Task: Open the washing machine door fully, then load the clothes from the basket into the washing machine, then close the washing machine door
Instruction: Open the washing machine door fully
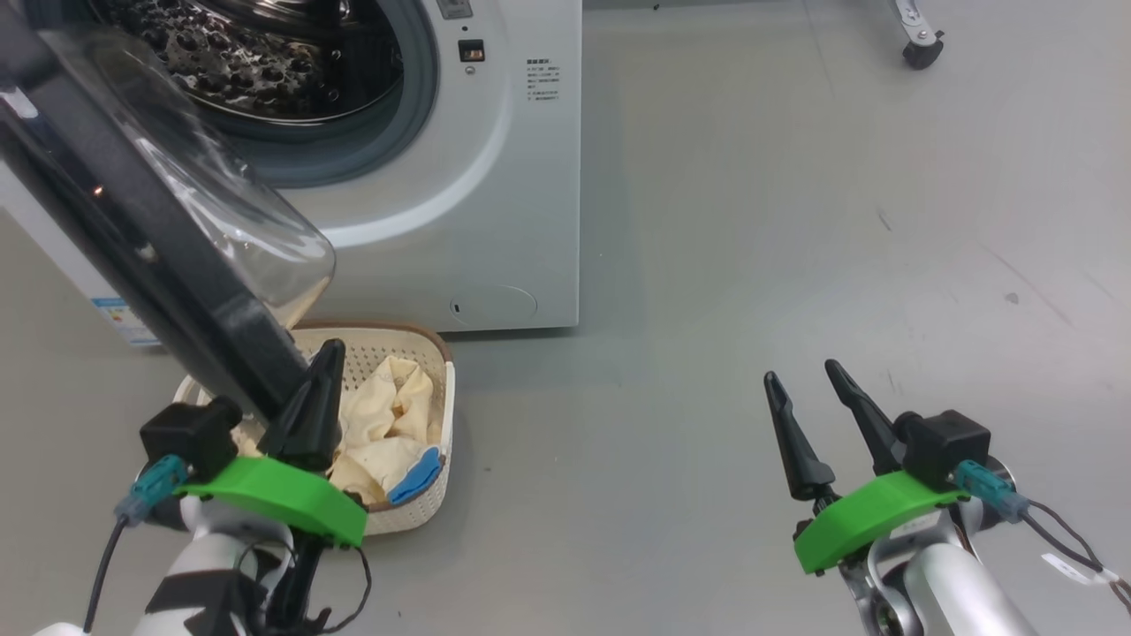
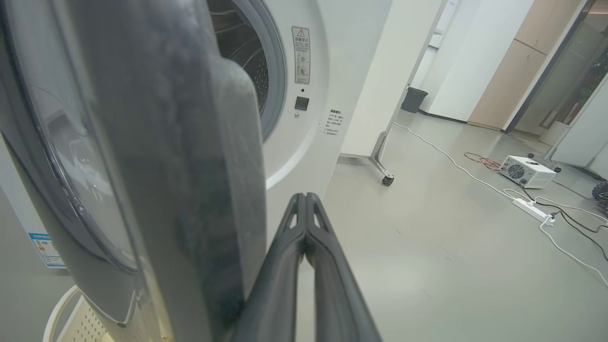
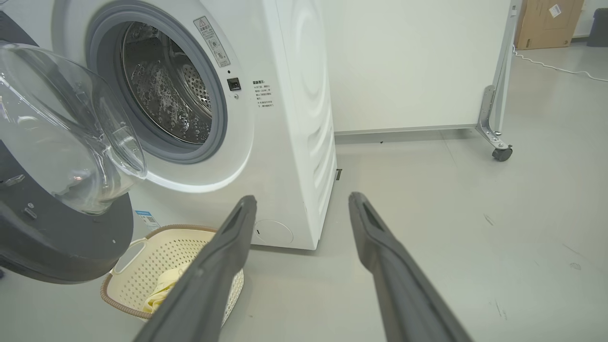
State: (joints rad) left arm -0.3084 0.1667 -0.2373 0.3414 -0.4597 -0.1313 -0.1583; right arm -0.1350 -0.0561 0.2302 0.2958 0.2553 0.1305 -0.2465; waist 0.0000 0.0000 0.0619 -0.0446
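Head view: I see my left fingers (image 1: pixel 318 397) pressed together, empty, just beside the washing machine door (image 1: pixel 132 230), which stands open over the basket (image 1: pixel 393 334) of clothes (image 1: pixel 389 415) by the washing machine (image 1: pixel 495 177). My right fingers (image 1: pixel 793 433) are spread, empty. Left wrist: fingers (image 2: pixel 306 213) together beside the door (image 2: pixel 166 142). Right wrist: fingers (image 3: pixel 223 256) wide, basket (image 3: pixel 142 270) lower left.

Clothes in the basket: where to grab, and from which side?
Pinch the raised crumpled fold at the middle of the clothes, coming down from above over the right side of the basket; the door overhangs its left part, likely blocking that way in.
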